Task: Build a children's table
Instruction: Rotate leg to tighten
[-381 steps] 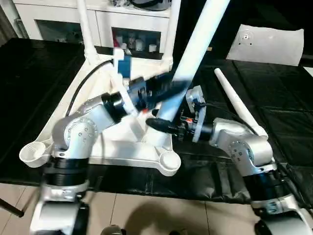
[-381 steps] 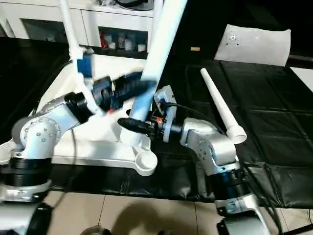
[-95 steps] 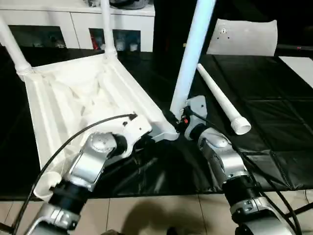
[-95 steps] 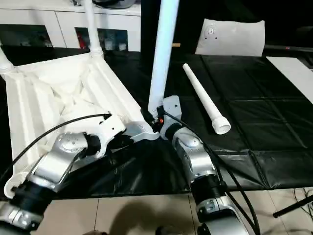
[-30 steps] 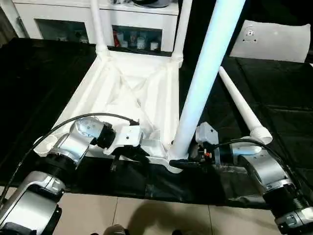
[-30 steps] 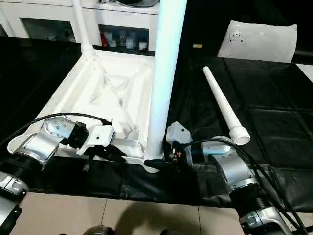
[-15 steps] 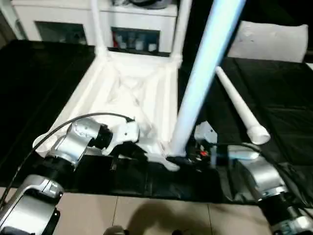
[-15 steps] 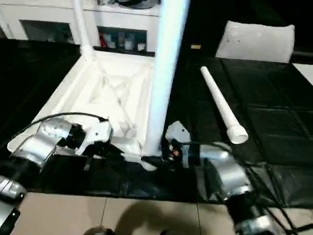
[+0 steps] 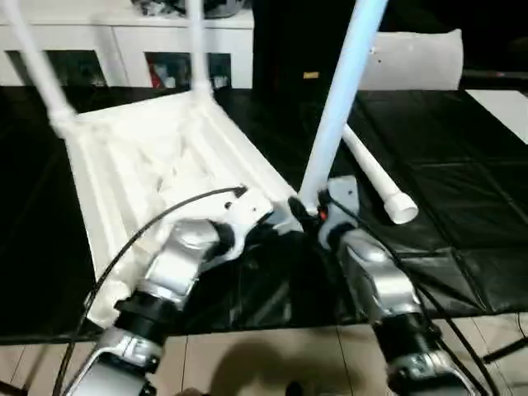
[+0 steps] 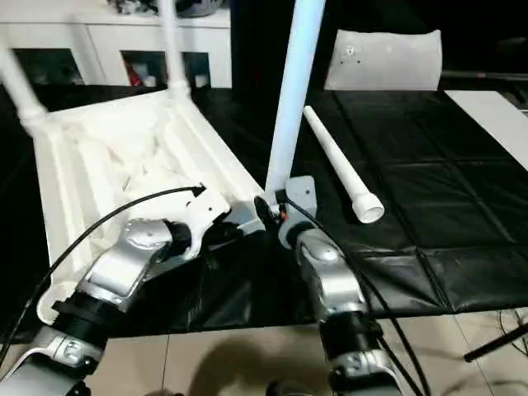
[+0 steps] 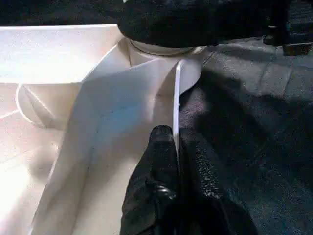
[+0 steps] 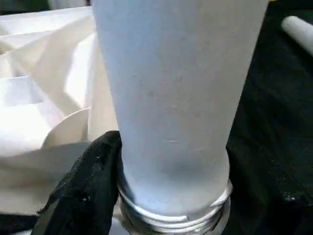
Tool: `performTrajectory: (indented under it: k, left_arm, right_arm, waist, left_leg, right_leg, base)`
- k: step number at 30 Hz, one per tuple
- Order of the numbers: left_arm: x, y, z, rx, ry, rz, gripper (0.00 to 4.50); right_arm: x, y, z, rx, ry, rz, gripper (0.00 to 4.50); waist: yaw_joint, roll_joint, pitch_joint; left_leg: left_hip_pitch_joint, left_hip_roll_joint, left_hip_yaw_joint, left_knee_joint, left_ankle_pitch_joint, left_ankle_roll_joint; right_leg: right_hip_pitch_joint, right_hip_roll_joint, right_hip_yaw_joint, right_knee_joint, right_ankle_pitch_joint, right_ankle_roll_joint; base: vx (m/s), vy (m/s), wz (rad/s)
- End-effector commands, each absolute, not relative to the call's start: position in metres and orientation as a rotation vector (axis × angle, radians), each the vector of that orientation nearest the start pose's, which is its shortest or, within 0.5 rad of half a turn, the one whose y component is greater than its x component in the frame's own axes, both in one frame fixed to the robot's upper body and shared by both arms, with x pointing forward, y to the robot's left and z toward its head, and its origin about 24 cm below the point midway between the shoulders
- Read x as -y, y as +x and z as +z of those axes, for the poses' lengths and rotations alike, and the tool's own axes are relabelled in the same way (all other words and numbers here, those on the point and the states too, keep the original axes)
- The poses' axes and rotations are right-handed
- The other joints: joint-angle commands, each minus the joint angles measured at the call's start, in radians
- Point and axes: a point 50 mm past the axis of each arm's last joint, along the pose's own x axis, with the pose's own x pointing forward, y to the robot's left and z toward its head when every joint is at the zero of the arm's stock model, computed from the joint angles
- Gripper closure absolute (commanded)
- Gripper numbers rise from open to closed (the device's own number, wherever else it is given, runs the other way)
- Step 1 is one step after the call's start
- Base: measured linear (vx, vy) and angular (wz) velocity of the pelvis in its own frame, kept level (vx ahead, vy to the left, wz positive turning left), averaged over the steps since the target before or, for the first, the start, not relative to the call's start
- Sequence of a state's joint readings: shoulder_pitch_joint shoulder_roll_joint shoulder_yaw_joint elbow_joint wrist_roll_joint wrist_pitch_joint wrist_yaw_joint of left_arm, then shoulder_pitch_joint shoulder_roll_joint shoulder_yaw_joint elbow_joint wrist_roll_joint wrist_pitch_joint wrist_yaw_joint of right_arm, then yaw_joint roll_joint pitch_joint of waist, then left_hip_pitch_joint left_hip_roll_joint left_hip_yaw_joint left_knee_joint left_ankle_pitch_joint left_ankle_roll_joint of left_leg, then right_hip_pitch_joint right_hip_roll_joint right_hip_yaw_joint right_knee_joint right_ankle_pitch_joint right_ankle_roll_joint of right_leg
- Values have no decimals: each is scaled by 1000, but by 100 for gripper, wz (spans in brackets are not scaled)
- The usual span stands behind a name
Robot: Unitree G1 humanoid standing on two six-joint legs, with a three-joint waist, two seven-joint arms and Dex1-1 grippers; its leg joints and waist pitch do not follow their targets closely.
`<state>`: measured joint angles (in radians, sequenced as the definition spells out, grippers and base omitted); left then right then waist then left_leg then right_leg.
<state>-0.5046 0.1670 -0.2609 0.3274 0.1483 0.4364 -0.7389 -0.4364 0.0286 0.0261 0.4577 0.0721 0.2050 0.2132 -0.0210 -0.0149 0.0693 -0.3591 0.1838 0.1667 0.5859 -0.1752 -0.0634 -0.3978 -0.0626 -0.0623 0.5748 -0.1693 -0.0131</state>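
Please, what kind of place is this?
Probably an indoor lab or workshop room: a work surface covered with black mats, a white cabinet with glass doors behind, and tiled floor below.

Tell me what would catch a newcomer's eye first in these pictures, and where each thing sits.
A tall white leg rises from the near corner of the upturned tabletop at the scene's middle, with the right gripper around its base and screw threads showing there. The left gripper pinches the tabletop's thin rim beside that corner. One spare leg lies loose on the black mat to the right.
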Motion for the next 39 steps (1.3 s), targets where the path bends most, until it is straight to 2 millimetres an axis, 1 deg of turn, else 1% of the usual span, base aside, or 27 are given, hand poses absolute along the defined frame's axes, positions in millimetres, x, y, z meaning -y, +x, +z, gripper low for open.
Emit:
performTrajectory:
  k: [1, 4, 5, 6, 9, 10, 12, 13, 14, 15, 16, 17, 18, 20, 21, 22, 23, 24, 25, 26, 28, 30, 32, 33, 35, 36, 39]
  left_arm:
    - [-68, 316, 59, -379, 403, -909, 450]
    - [-77, 319, 57, -412, 419, -873, 450]
    - [-85, 321, 57, -421, 438, -863, 450]
    - [-85, 321, 57, -421, 438, -863, 450]
    - [-98, 323, 58, -408, 447, -918, 450]
    - [-101, 323, 58, -411, 446, -929, 450]
    - [-109, 322, 59, -400, 434, -980, 450]
    - [-109, 322, 59, -400, 434, -980, 450]
    - [-113, 322, 60, -391, 436, -1008, 450]
    - [-115, 321, 60, -380, 440, -1035, 450]
    - [-118, 321, 61, -373, 439, -1064, 450]
    - [-118, 321, 61, -373, 439, -1064, 450]
    - [-122, 319, 62, -362, 438, -1121, 450]
    - [-125, 316, 62, -344, 457, -1213, 450]
    - [-126, 315, 62, -349, 461, -1230, 450]
    - [-128, 314, 61, -355, 466, -1252, 450]
    - [-131, 312, 60, -368, 479, -1306, 450]
    - [-133, 309, 60, -378, 486, -1359, 450]
    - [-133, 309, 60, -378, 486, -1359, 450]
    - [-135, 307, 61, -382, 500, -1425, 450]
    - [-137, 306, 61, -390, 509, -1451, 450]
    - [-141, 306, 61, -421, 553, -1528, 450]
    - [-142, 306, 62, -431, 567, -1555, 450]
    - [-143, 305, 62, -437, 582, -1585, 450]
    - [-144, 305, 63, -448, 601, -1627, 450]
    - [-144, 305, 64, -450, 612, -1645, 450]
    - [-143, 305, 64, -458, 632, -1682, 450]
  right_arm:
    - [59, 311, 18, -351, 104, 476, 141]
    - [59, 311, 19, -340, 135, 464, 120]
    - [62, 312, 21, -318, 133, 470, 100]
    - [62, 312, 21, -318, 133, 470, 95]
    - [75, 313, 25, -286, 133, 458, 68]
    - [79, 313, 26, -278, 127, 458, 58]
    - [91, 311, 35, -221, 130, 515, 43]
    - [91, 311, 35, -221, 130, 515, 35]
    - [97, 310, 39, -200, 127, 548, 24]
    - [101, 309, 42, -187, 121, 569, 14]
    - [109, 307, 45, -170, 96, 601, 2]
    - [109, 307, 45, -170, 96, 601, 2]
    - [122, 304, 51, -149, 42, 669, 2]
    - [135, 300, 57, -131, -22, 762, 2]
    - [138, 299, 59, -131, -35, 785, 2]
    - [141, 297, 61, -132, -52, 815, 2]
    - [148, 294, 64, -141, -91, 882, 2]
    - [154, 291, 66, -154, -126, 942, 2]
    - [154, 291, 66, -154, -126, 942, 2]
    - [158, 290, 68, -170, -158, 1001, 2]
    - [160, 290, 69, -178, -170, 1027, 2]
    - [159, 290, 70, -201, -230, 1120, 2]
    - [159, 290, 71, -206, -254, 1150, 2]
    - [157, 290, 70, -214, -279, 1181, 2]
    - [154, 291, 68, -228, -312, 1221, 2]
    - [152, 292, 68, -233, -328, 1238, 2]
    - [149, 293, 66, -238, -357, 1278, 2]
  waist:
    - [-1, 7, -46]
    - [-2, 5, -46]
    - [-1, 6, -46]
    - [-4, 3, -46]
    - [-4, 2, -46]
    - [-5, 0, -47]
    - [2, 3, -53]
    - [2, 1, -53]
    - [3, 3, -54]
    - [8, 3, -54]
    - [9, 4, -56]
    - [12, 4, -57]
    - [16, 3, -56]
    - [27, 3, -59]
    - [31, 1, -59]
    - [38, 4, -62]
    - [40, 3, -63]
    - [45, 2, -66]
    - [47, 2, -66]
    - [51, 3, -66]
    - [58, 2, -68]
    - [62, 1, -64]
    - [64, 0, -61]
    - [66, 0, -59]
    - [73, 0, -59]
    - [74, -3, -59]
    - [81, -1, -60]
  left_leg:
    - [14, 34, -28, -81, -465, 1]
    - [13, 33, -26, -82, -471, 2]
    - [15, 33, -26, -82, -477, 2]
    - [12, 32, -27, -82, -480, 2]
    - [13, 29, -28, -81, -485, 4]
    - [4, 31, -30, -84, -472, 4]
    - [2, 35, -23, -83, -429, 13]
    - [0, 36, -23, -84, -417, 17]
    - [-3, 38, -20, -85, -396, 20]
    - [0, 38, -16, -83, -383, 27]
    - [-4, 40, -14, -83, -355, 28]
    - [-2, 39, -12, -82, -346, 33]
    - [1, 37, -8, -80, -332, 41]
    - [-1, 39, -6, -78, -295, 53]
    - [-2, 40, -5, -77, -279, 58]
    - [3, 40, -2, -75, -255, 61]
    - [-1, 41, 0, -74, -229, 66]
    - [-3, 41, -1, -72, -205, 74]
    - [-3, 41, 0, -72, -191, 79]
    - [-2, 42, 1, -71, -167, 84]
    - [0, 44, 2, -70, -154, 90]
    - [1, 44, 2, -71, -165, 91]
    - [5, 47, 3, -73, -190, 79]
    - [6, 46, 3, -74, -209, 70]
    - [8, 48, 4, -74, -214, 61]
    - [7, 47, 4, -74, -213, 58]
    - [7, 50, 4, -74, -197, 55]
  right_leg:
    - [14, -71, 32, -103, -586, -87]
    - [14, -71, 34, -102, -572, -94]
    - [12, -73, 34, -104, -583, -90]
    - [13, -73, 33, -105, -594, -86]
    - [13, -74, 30, -110, -622, -72]
    - [19, -76, 31, -108, -618, -69]
    - [18, -77, 39, -101, -537, -90]
    - [20, -76, 40, -97, -514, -99]
    - [22, -75, 42, -90, -474, -120]
    - [22, -74, 44, -91, -446, -130]
    - [26, -74, 47, -82, -401, -149]
    - [27, -73, 46, -83, -390, -153]
    - [27, -70, 46, -83, -377, -158]
    - [35, -71, 48, -79, -349, -160]
    - [35, -71, 49, -77, -336, -161]
    - [35, -71, 49, -74, -302, -176]
    - [38, -71, 49, -66, -257, -193]
    - [45, -70, 47, -61, -224, -202]
    - [45, -69, 47, -60, -206, -207]
    - [44, -69, 48, -55, -170, -220]
    - [45, -70, 48, -50, -138, -237]
    - [45, -69, 45, -52, -153, -241]
    - [43, -71, 45, -55, -197, -236]
    - [41, -71, 45, -59, -237, -226]
    - [39, -74, 46, -62, -267, -215]
    - [39, -72, 45, -61, -274, -212]
    - [40, -73, 46, -55, -239, -219]
  base:
    - [0, 0, 0]
    - [0, 0, 0]
    - [0, 0, 0]
    - [0, 0, 0]
    - [0, 0, 0]
    - [0, 0, 0]
    - [0, 0, 0]
    - [0, 0, 0]
    - [0, 0, 0]
    - [0, 0, 0]
    - [0, 0, 0]
    - [0, 0, 0]
    - [0, 0, 0]
    - [0, 0, 0]
    - [0, 0, 0]
    - [0, 0, 0]
    - [0, 0, 0]
    - [0, 0, 0]
    - [0, 0, 0]
    - [0, 0, 0]
    - [0, 0, 0]
    - [0, 0, 0]
    - [0, 0, 0]
    - [0, 0, 0]
    - [0, 0, 0]
    - [0, 0, 0]
    - [0, 0, 0]
